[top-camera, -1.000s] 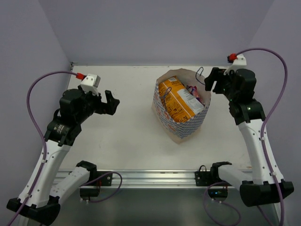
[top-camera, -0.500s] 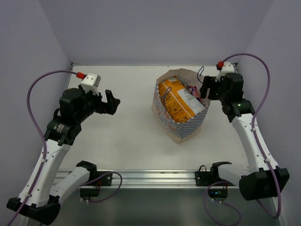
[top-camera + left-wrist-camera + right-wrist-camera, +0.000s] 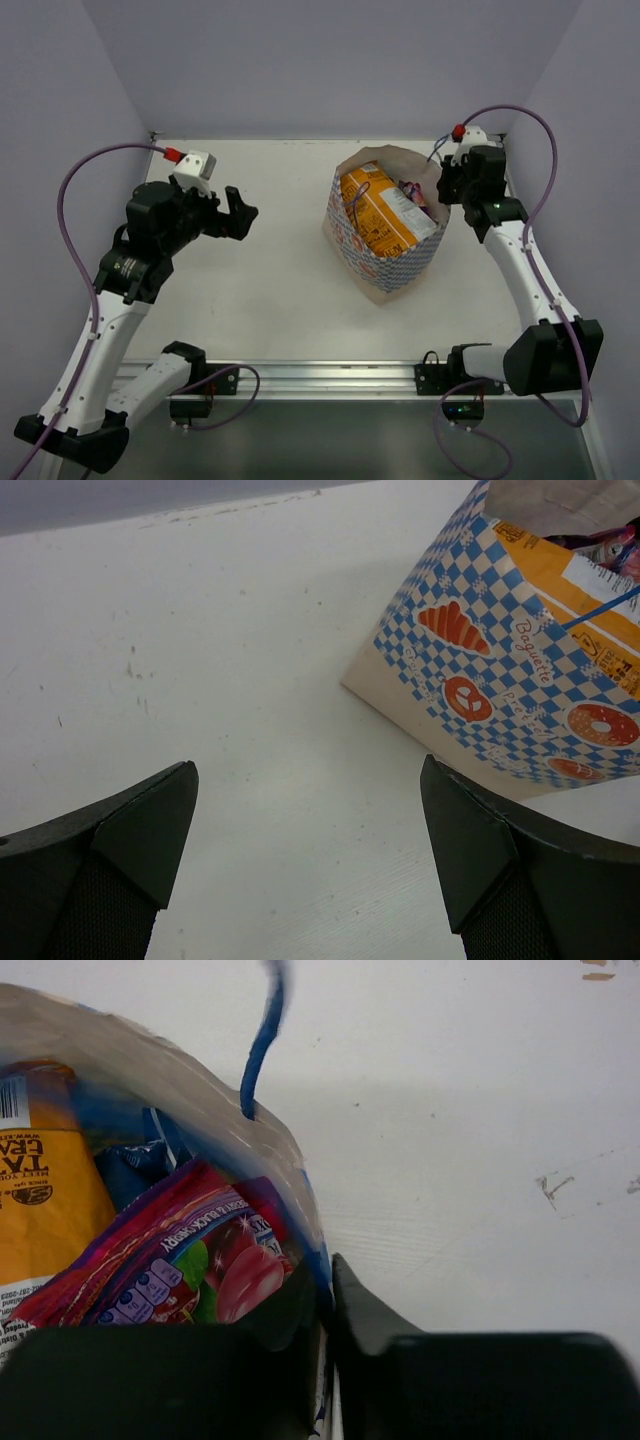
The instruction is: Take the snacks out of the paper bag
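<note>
White table, lilac walls on three sides. Near side, the left gripper hangs wide open at the paper bag's 9 o'clock, well apart, open tabletop between. Orange packet and purple-pink packet sit inside. Further back, the right gripper is pinched narrow on the bag's 2 o'clock rim.

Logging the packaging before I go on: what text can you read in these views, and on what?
"Baguette": on the checked side of the paper bag.
Orange packet: large letters cut off, small print and barcode unreadable.
Purple-pink packet: print blurred, unreadable.
</note>
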You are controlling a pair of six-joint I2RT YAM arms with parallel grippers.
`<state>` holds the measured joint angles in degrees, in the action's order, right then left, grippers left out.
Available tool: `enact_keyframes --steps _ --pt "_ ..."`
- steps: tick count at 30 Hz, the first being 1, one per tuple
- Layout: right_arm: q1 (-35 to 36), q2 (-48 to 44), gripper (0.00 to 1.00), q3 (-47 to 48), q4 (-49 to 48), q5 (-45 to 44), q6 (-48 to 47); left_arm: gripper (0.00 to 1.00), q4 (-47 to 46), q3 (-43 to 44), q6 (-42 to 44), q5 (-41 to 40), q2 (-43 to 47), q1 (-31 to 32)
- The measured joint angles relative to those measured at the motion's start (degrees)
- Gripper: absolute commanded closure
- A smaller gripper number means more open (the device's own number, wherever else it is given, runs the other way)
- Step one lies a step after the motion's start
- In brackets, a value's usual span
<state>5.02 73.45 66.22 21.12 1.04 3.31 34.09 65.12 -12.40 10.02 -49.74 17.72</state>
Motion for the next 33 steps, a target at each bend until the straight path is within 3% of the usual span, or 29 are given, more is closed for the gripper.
enact_keyframes --steps 12,18,25,33 --pt "2.7 -5.2 1.00 3.2 1.9 -2.2 -5.3 0.00 -1.8 10.3 -3.6 5.7 -11.6 2.3" --pt "12.2 -12.5 1.00 0.0 -3.8 -11.6 -12.0 0.00 -7.4 15.0 -8.7 2.8 -18.6 13.0" --pt "17.0 -14.5 1.00 -6.2 -12.3 -20.0 -17.0 0.02 -13.3 15.3 -16.5 -4.0 -27.5 27.9" --pt "20.4 -13.7 1.00 -7.3 -15.0 -24.1 -17.9 0.05 -23.3 15.5 -24.7 -9.7 -34.8 34.9"
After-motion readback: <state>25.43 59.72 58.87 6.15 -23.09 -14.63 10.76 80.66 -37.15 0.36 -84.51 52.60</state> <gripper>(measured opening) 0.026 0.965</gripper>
